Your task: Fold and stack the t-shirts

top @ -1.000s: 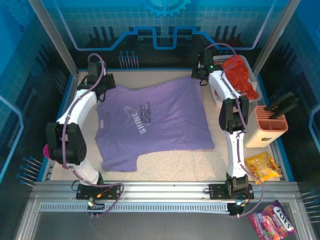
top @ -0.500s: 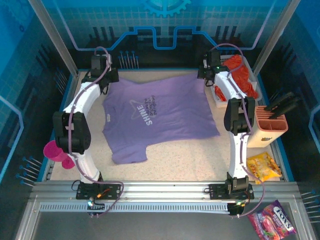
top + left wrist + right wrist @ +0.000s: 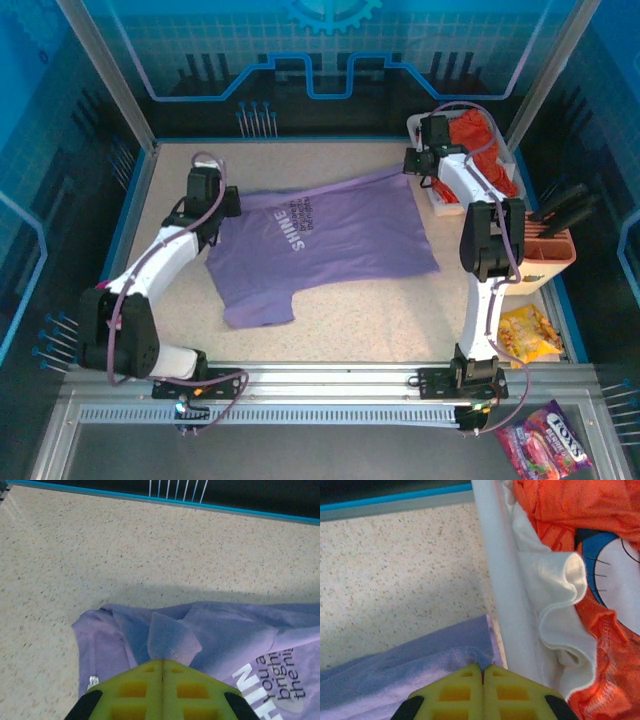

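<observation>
- Nearest, beyond the table's front rail on the right, lies a pink-and-purple candy bag. A yellow snack packet lies on the table close to the right arm's base.
- The lavender t-shirt is spread print-up across the middle of the table, with one sleeve pointing toward the near left. Its white "SHINE" lettering (it reads sideways from the top camera) sits toward the left arm's side.
- At the table's right edge, beside the right arm, stands a peach holder with dark handles sticking out of it.
- The left gripper is at the shirt's far-left corner. In the left wrist view its yellow-green fingers are pressed together with no gap, pinching a bunched fold of the lavender cloth at their tips.
- The right gripper is at the shirt's far-right corner, just beside the white basket. In the right wrist view its fingers meet tip to tip, clamped on the shirt's edge right against the basket's wall.
- The shirt's far edge runs from one gripper to the other, crumpled at the left end and smoother at the right.
- Farthest back, the orange-red t-shirt is bunched inside the basket at the table's far-right corner. White and blue patches show among its folds (whether they are its own print, I cannot tell).
</observation>
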You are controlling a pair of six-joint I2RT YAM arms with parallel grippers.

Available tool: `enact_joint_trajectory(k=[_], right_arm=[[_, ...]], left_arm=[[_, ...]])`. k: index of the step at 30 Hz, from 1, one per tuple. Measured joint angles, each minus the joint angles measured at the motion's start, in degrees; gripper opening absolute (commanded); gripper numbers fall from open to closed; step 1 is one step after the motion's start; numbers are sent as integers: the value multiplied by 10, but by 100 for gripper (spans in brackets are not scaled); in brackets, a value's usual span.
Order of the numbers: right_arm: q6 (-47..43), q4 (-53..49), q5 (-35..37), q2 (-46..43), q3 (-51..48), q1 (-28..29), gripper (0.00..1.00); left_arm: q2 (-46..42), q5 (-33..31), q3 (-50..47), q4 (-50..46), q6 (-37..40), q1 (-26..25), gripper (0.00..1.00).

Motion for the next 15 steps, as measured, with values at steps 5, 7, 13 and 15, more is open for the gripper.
enact_joint_trajectory(k=[5, 7, 13, 15], right_arm=[[-1, 11, 0, -15, -28, 0, 0], [-1, 17, 0, -21, -39, 0, 0], [-3, 41, 5, -33, -68, 3, 0], [-6, 46, 15, -39, -80, 7, 0]], left_arm=[[-38, -54, -66, 6, -12, -21, 0], [-40, -72, -84, 6, -16, -21, 0], [-43, -112, -110, 5, -21, -22, 0], [-49, -121, -116, 5, -22, -22, 0]])
